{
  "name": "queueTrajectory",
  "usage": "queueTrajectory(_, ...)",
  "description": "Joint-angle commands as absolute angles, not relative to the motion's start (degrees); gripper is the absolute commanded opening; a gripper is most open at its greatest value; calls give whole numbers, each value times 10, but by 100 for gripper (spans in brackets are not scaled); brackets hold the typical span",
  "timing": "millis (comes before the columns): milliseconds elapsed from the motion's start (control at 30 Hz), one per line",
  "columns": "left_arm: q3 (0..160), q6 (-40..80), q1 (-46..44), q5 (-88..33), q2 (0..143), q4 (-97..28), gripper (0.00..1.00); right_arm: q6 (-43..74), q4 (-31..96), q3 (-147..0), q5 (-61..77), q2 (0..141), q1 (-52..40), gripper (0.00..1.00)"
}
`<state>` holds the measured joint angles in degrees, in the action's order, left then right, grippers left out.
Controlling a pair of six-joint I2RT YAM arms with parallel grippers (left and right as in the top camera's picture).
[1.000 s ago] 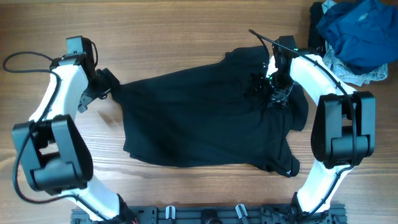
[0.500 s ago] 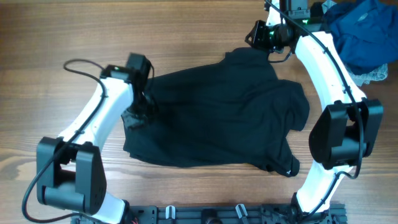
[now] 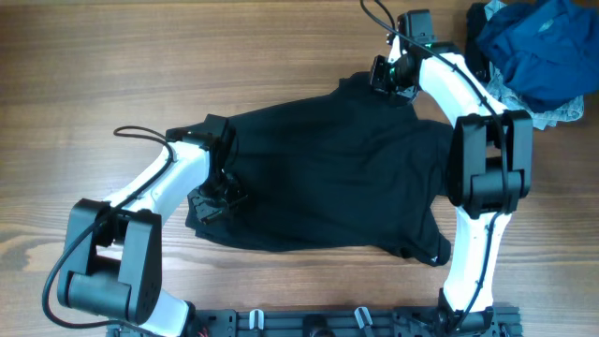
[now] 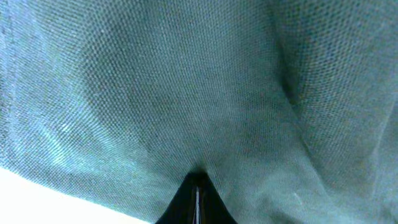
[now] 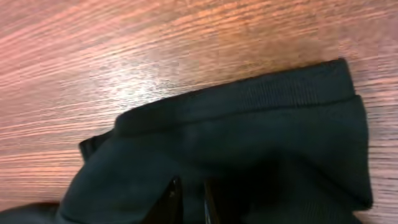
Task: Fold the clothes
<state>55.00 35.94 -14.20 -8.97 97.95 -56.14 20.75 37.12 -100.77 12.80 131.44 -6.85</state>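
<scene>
Garment: a black knit shirt lies spread, still rumpled, across the middle of the wooden table, with no fold made in it yet.
Left fingers: at the shirt's left edge. In the left wrist view they are clenched to a single wedge, and the cloth puckers into it.
Right fingers: at the shirt's far right corner. In the right wrist view the tips sit close together over the cloth, just short of a ribbed band. Whether they pinch any fabric cannot be told.
Bystander: a heap of blue clothes lies at the far right corner of the table.
Step in hand: probably securing two edges before the first fold.
Next move: calls for a firm hold at both points, then pulling the far right corner outward, away from the body of the shirt, without dragging the rest.
</scene>
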Motion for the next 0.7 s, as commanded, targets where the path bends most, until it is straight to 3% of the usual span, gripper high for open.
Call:
queueTrajectory(0, 545, 368, -143, -100, 976, -561, 4, 212, 364, -1014, 120, 1343, -69, 12)
queueTrajectory(100, 545, 368, -143, -100, 976, -561, 4, 216, 346, -1014, 120, 1361, -69, 4)
queueTrajectory(667, 545, 367, -149, -116, 976, -566, 4, 226, 95, -1014, 62, 1462, -60, 5)
